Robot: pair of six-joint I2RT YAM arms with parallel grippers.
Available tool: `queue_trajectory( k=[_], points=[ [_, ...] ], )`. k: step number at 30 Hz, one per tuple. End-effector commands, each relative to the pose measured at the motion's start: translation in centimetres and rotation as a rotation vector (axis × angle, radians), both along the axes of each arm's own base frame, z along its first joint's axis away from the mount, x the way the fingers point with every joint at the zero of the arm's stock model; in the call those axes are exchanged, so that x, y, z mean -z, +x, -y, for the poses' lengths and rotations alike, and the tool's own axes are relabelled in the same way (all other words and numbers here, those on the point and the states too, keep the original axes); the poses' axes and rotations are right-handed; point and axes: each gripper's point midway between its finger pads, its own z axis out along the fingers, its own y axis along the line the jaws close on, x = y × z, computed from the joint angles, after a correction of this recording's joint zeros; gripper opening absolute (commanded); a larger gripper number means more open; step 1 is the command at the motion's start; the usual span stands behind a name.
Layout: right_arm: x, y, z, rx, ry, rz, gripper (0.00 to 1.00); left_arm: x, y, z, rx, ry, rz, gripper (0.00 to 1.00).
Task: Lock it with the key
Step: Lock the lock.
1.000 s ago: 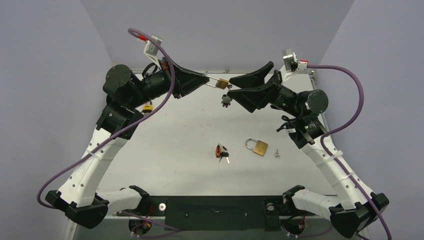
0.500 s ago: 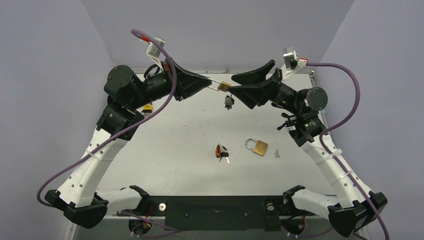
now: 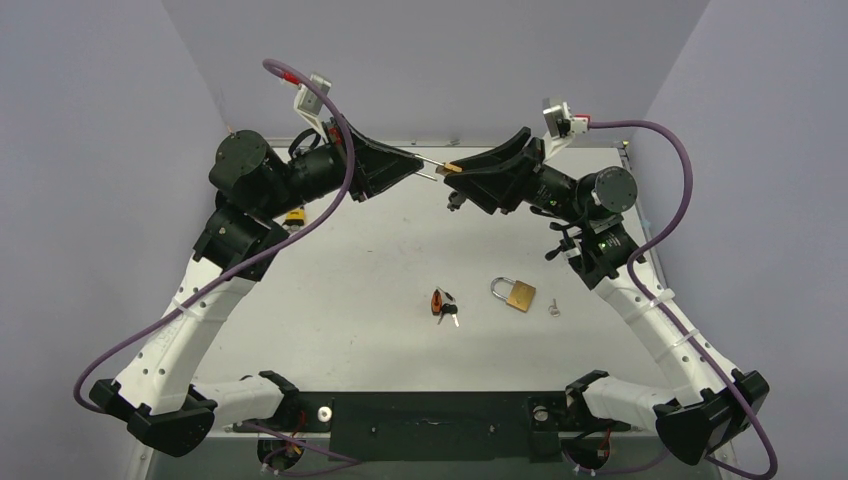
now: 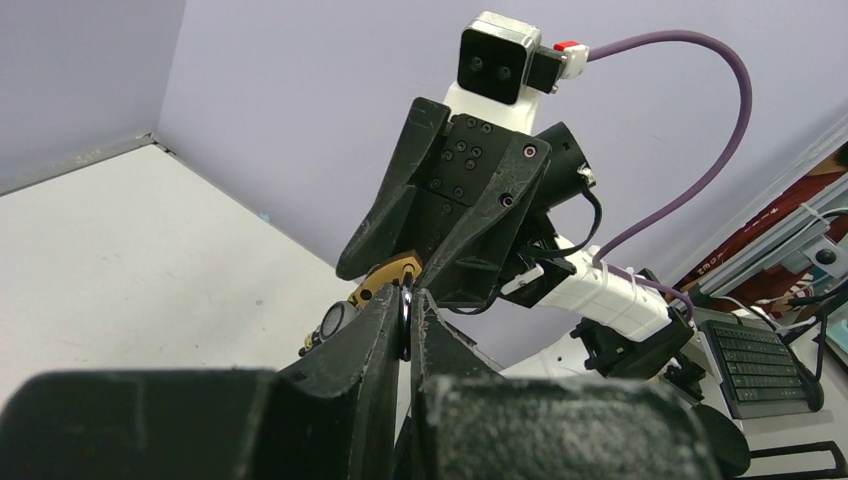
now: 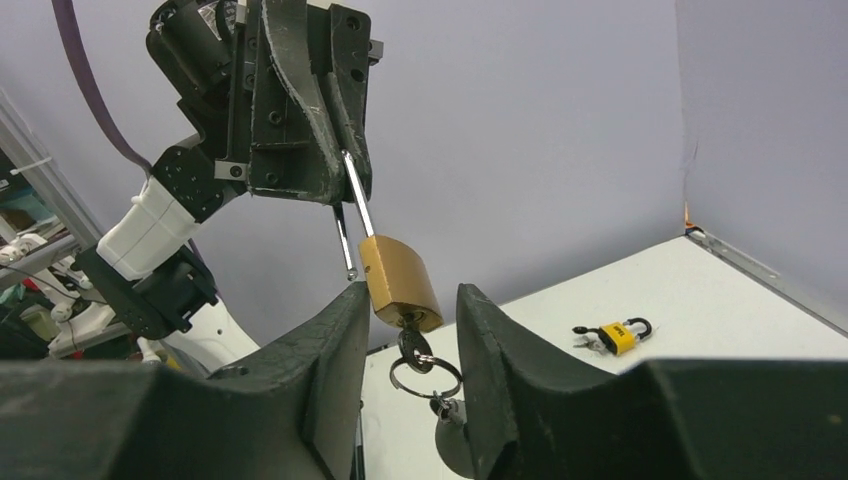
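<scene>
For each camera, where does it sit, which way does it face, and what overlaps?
Top external: above and behind the arms, looking down at the table; both arms show.
Left wrist: on the left arm, looking past the shut left jaws at the right arm.
Right wrist: on the right arm, looking between the parted right jaws at the brass padlock, which the left jaws hold by the shackle.
Shared: both wrist views show the padlock, each facing the other arm.

1. Pale table [image 3: 350,290], scuffed in spots.
2. Brass padlock [image 3: 514,293] lies flat on it.
3. Keys [image 3: 443,303] with an orange fob, near its left.
4. Small key [image 3: 553,309] just right of it.
5. Yellow padlock [image 5: 612,340] well apart, far left and further back.
</scene>
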Motion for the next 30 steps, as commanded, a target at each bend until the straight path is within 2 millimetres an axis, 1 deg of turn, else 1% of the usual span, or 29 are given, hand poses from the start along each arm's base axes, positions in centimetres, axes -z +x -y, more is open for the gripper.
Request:
queue_trajectory(
  k=[1,7,10,13,14,16,19,22,26,30],
  points=[
    [-2.2,-1.2,0.1,-0.014,0.027,0.09,0.31,-3.3,-1.1,-0.8,-0.01,-0.057,0.089,0.0],
    [-2.2,-1.6,0.1,-0.023,0.027,0.088,0.21,-3.0,-0.9,-0.7,-0.014,-0.052,0.085,0.0],
    [-2.2,-1.7,0.0,-0.029,0.026,0.081,0.11,-2.8,-0.8,-0.6,-0.016,-0.047,0.083,0.0],
    [-2.2,-2.1,0.0,-0.041,0.03,0.08,0.05,-2.4,-0.6,-0.6,-0.022,-0.032,0.086,0.0],
    [-2.3,-2.2,0.0,-0.046,0.033,0.077,0.0,-2.2,-0.6,-0.6,-0.024,-0.027,0.085,0.0],
    [-2.5,-2.6,0.0,-0.06,0.044,0.067,0.0,-1.9,-0.5,-0.6,-0.029,-0.011,0.1,0.0],
    [-2.9,-3.7,-0.2,-0.126,0.049,0.05,0.0,-1.3,-0.5,-0.8,-0.04,0.021,0.118,0.0],
    [-2.7,-4.5,-0.4,-0.185,0.042,0.014,0.0,-0.8,-0.6,-0.9,-0.046,0.051,0.148,0.0],
    [-2.6,-5.1,-0.4,-0.2,0.041,-0.001,0.0,-0.5,-0.8,-0.8,-0.039,0.063,0.167,0.0],
    [-2.5,-4.9,-0.5,-0.181,0.034,-0.012,0.0,-0.4,-0.9,-0.7,-0.032,0.064,0.17,0.0]
  ],
)
